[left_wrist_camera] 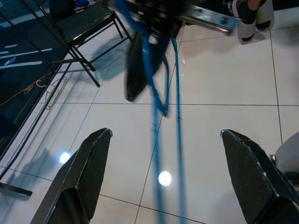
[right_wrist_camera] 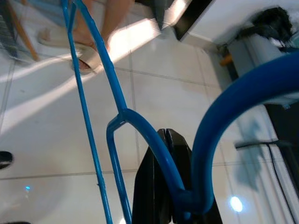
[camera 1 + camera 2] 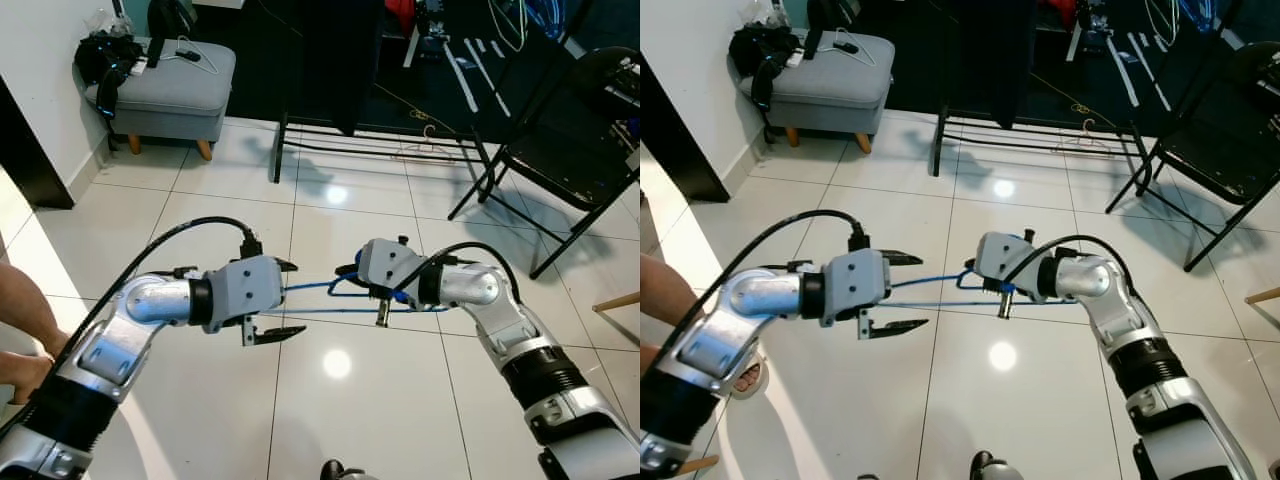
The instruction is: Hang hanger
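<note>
Hanger [image 3: 330, 297] pinched in right claw [image 2: 170, 186]; left claw [image 3: 285, 300] spread wide around it.

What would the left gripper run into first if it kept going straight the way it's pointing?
Probably the blue hanger, whose wires run between the left gripper's open jaws toward the right gripper holding it; depth is uncertain.

The blue hanger [image 1: 156, 100] is smeared with blur in the left wrist view, and its far end runs between the left gripper's open jaws. Its hook [image 2: 233, 112] is cut off by the right wrist picture's edge. A person's leg [image 3: 22, 310], probably seated, is cropped at the edge.
</note>
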Motion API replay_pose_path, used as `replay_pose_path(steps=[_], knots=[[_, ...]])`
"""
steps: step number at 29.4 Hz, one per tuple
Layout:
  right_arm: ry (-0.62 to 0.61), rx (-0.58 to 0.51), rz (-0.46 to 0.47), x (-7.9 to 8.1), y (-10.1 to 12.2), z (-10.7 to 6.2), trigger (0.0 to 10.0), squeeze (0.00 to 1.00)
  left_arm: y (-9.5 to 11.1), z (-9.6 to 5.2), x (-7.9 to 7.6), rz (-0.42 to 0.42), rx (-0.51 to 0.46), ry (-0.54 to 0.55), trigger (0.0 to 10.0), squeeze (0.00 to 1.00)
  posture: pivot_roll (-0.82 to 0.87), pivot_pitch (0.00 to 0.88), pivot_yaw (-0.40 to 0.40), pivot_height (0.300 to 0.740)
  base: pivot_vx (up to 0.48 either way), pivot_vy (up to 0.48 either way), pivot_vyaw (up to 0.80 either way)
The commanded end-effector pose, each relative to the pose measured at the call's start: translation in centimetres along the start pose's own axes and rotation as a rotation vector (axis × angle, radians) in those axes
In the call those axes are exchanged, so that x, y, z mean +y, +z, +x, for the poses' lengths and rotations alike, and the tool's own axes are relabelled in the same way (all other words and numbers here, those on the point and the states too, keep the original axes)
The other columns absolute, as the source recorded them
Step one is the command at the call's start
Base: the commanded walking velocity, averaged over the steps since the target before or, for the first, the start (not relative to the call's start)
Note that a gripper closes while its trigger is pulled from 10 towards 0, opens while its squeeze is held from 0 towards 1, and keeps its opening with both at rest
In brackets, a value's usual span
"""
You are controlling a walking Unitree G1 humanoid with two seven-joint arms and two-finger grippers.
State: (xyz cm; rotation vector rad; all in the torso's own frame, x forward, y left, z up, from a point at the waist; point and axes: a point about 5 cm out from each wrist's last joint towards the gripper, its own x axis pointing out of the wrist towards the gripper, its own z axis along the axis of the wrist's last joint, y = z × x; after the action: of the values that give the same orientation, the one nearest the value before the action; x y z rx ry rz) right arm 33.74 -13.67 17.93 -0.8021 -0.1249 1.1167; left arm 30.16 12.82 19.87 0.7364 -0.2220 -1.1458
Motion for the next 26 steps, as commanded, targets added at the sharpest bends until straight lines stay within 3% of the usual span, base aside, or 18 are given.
replay_pose_path(steps=[1,4,9,18,26], knots=[[0.045,-0.012,0.002,0.9,0.0,0.2,10.0,0.0,0.1,0.2,0.1,-0.03,-0.018,0.009,10.0,0.0,-0.03,0.18,-0.071,0.74,0.0,0.0,0.0],[0.059,-0.006,0.009,1.3,-0.2,0.2,10.0,0.0,1.2,-0.4,0.9,-0.068,-0.095,0.038,10.0,0.0,-0.03,0.184,-0.073,0.74,0.0,0.0,0.0],[0.064,-0.001,0.007,1.4,-0.4,0.1,10.0,0.0,1.5,-0.7,1.0,-0.077,-0.117,0.041,10.0,0.0,-0.02,0.19,-0.08,0.74,0.0,0.0,0.0],[0.095,-0.014,0.003,1.5,0.2,0.4,10.0,0.0,0.6,-0.4,-2.2,-0.235,-0.056,-0.198,10.0,0.0,-0.03,0.196,-0.074,0.74,0.0,0.0,0.0],[0.118,-0.039,-0.006,1.8,0.8,0.7,10.0,0.0,-0.1,0.2,-1.2,-0.218,-0.021,-0.112,10.0,0.0,-0.03,0.198,-0.071,0.74,0.0,0.0,0.0]])
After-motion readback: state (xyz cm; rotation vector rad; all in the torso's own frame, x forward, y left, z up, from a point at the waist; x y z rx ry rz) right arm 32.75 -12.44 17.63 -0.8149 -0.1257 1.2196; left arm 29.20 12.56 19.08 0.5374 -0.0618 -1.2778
